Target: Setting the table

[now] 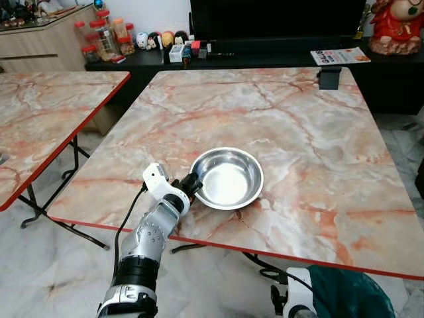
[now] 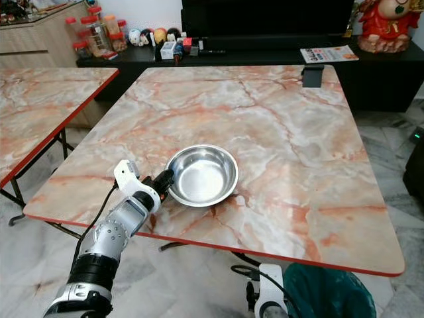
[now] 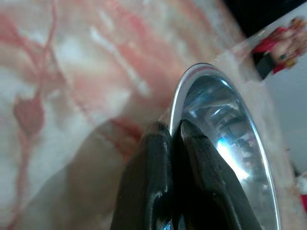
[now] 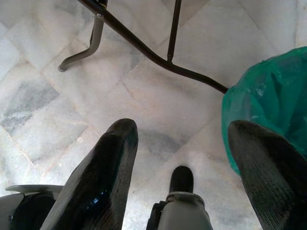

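A shiny steel bowl (image 1: 228, 177) sits on the marble table (image 1: 298, 126) near its front edge. My left gripper (image 1: 192, 185) reaches over that edge and is shut on the bowl's near-left rim. In the left wrist view the two black fingers (image 3: 158, 158) pinch the thin rim (image 3: 180, 103), one inside and one outside the bowl (image 3: 225, 129). My right gripper (image 4: 182, 148) hangs low beside the table, open, with only floor tiles between its fingers.
A second marble table (image 1: 46, 112) stands to the left with a gap between. A dark clip-like object (image 1: 329, 77) sits at the far table edge. A green bin bag (image 1: 348, 295) is on the floor at my right. A black cabinet (image 1: 265, 53) with jars and figurines lines the back.
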